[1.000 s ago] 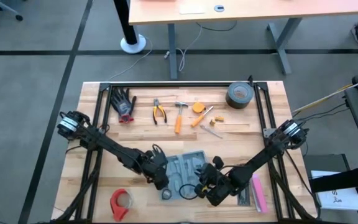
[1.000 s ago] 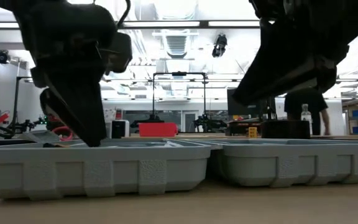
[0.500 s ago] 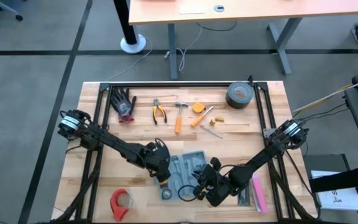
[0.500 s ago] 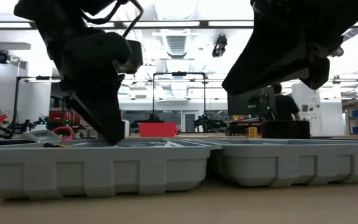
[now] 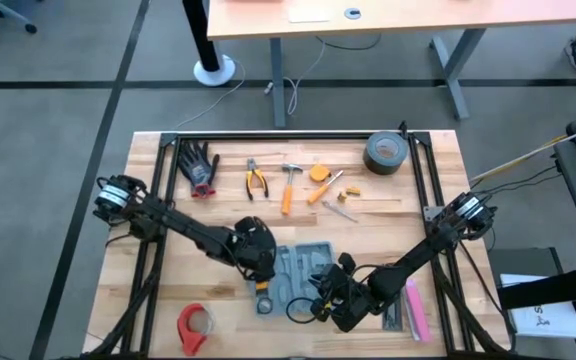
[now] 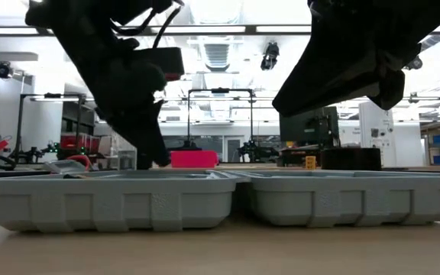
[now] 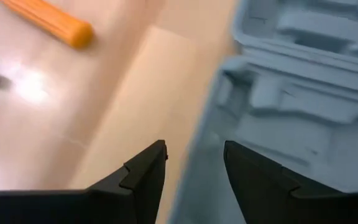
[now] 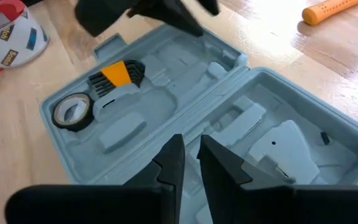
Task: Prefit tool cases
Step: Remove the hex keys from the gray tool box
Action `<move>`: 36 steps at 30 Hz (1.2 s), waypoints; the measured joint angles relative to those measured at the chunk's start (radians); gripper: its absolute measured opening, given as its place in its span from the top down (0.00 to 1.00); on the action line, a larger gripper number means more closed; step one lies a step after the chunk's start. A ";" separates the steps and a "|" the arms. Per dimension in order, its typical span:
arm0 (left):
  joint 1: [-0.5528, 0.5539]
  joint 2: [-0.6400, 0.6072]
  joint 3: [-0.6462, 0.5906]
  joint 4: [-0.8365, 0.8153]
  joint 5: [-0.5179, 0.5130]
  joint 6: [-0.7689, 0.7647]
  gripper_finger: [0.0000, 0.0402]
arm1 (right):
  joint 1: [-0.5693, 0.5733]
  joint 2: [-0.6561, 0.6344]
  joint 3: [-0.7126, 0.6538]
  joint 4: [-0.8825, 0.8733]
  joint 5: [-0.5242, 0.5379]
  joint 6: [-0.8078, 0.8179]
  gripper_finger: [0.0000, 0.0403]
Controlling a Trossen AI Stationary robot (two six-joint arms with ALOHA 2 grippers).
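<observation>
I see the tool case [image 5: 298, 278] lying open and flat near the front middle of the table [image 5: 418, 210], its 2 halves side by side. From above, both arms cover much of it. The right wrist view shows the inside much better: a small roll of tape [image 8: 70, 112] and a black and yellow set of keys [image 8: 115, 74] sit in slots of 1 half.

My left gripper [image 5: 259, 268] is at the case's left edge. Its wrist view shows the 2 fingers [image 7: 143, 177] spread apart, with the case rim in the gap and nothing pinched. An orange handle [image 7: 50, 23] lies farther off on the wood.

My right gripper [image 8: 190, 163] hangs over the middle of the case, where the 2 halves join. Its fingers are nearly pressed together, with only a thin gap and nothing between them.

The low view shows both grey trays [image 6: 113, 202] resting flat on the table, side by side.
</observation>
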 joint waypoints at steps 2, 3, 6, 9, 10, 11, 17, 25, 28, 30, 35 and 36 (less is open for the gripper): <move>0.007 0.000 0.000 0.001 -0.007 0.019 0.57 | 0.000 0.000 0.000 0.000 0.000 0.000 0.92; 0.011 0.000 0.000 0.000 -0.001 0.019 0.57 | 0.000 0.000 0.000 0.000 0.000 0.002 0.92; 0.012 0.000 0.009 0.000 0.092 0.017 0.57 | 0.000 0.000 0.000 0.000 0.000 0.011 0.91; 0.011 0.000 0.029 0.001 0.236 0.008 0.57 | 0.000 0.000 0.000 0.000 0.000 0.011 0.90; 0.010 0.000 0.037 0.001 0.285 -0.001 0.57 | 0.000 0.000 0.000 0.000 0.000 0.011 0.90; 0.007 0.000 0.045 0.000 0.333 -0.011 0.57 | 0.000 0.000 0.000 0.000 0.001 0.010 0.89; -0.028 0.000 0.091 -0.047 0.511 -0.087 0.58 | -0.002 0.000 0.000 0.000 0.001 0.005 0.87; -0.136 0.000 0.183 -0.211 0.504 -0.112 0.57 | -0.002 0.000 0.000 -0.004 0.031 -0.002 0.86; -0.183 0.003 0.206 -0.217 0.429 -0.096 0.56 | -0.002 0.000 0.000 -0.004 0.062 -0.004 0.85; -0.213 0.017 0.224 -0.223 0.377 -0.087 0.56 | -0.002 0.000 0.000 -0.003 0.080 -0.007 0.85; -0.250 0.111 0.299 -0.249 0.335 -0.086 0.56 | -0.013 0.000 0.000 -0.007 0.080 -0.008 0.87; -0.254 0.134 0.327 -0.277 0.319 -0.085 0.56 | -0.016 -0.001 0.000 -0.007 0.080 -0.008 0.88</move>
